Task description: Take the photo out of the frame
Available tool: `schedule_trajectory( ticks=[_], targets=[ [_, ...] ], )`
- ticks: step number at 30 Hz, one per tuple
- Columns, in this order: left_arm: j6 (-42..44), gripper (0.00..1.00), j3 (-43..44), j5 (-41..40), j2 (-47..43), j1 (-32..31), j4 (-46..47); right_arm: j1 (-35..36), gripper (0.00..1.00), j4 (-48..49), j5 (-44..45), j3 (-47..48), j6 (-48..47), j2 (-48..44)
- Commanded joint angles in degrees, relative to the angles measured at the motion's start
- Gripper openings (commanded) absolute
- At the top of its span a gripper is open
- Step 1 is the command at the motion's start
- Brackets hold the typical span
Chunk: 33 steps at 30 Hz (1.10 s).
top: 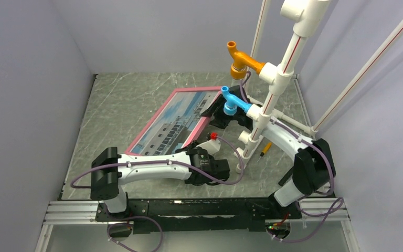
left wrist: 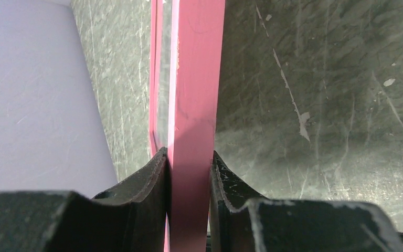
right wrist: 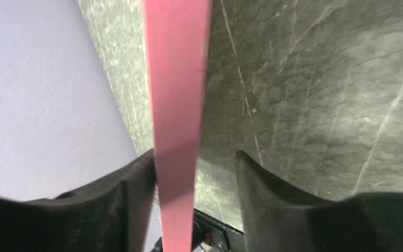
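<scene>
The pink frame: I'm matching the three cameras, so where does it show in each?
Top external: the frame slants across mid-picture.
Left wrist: its pink edge runs vertically at centre, pinched in the left hand.
Right wrist: its pink edge sits left of centre, between the right hand's parted fingers.
Shared landmark: the grey marbled tabletop.

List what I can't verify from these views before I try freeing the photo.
- Back of the frame, and any clips on it: turned away from the top camera; wrist views show only its pink edge.
- Part of the right gripper's body, top view: behind the blue pipe fitting.
- The photo, both wrist views: the frame is edge-on, so no print shows.
- Far end of the frame, both wrist views: cut off at the top edge.
</scene>
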Motion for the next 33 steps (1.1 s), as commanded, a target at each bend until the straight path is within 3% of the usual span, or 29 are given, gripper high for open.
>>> schedule_trajectory(
  ticks=[1, 4, 10, 21, 25, 33],
  targets=[
    [-4.15, 0.00, 0.17, -1.21, -6.30, 1.47, -2.95, -0.57, 0.70, 2.71, 5.00, -2.64, -10.19, -7.63],
    [-1.33, 0.00, -0.13, 1.73, -11.32, 2.99, 0.42, -0.59, 0.86, 2.88, 8.32, -2.74, -17.01, -9.94],
    [8.40, 0.00, -2.41, 12.87, -22.96, 9.36, 11.60, -0.62, 0.99, 0.04, 15.23, -2.17, -26.38, -13.46],
    [19.23, 0.00, -5.16, 36.93, -39.27, 27.22, 25.89, -0.77, 1.00, -1.25, 23.25, -4.95, -31.32, -19.74],
    [20.06, 0.00, -3.35, 43.10, -39.33, 32.11, 25.75, -1.11, 1.00, 0.46, 19.94, -3.76, -33.29, -17.72],
    [18.83, 0.00, -2.30, 49.35, -37.87, 35.57, 28.46, -1.88, 1.00, -4.19, 17.94, 7.75, -31.82, -7.86]
  ],
)
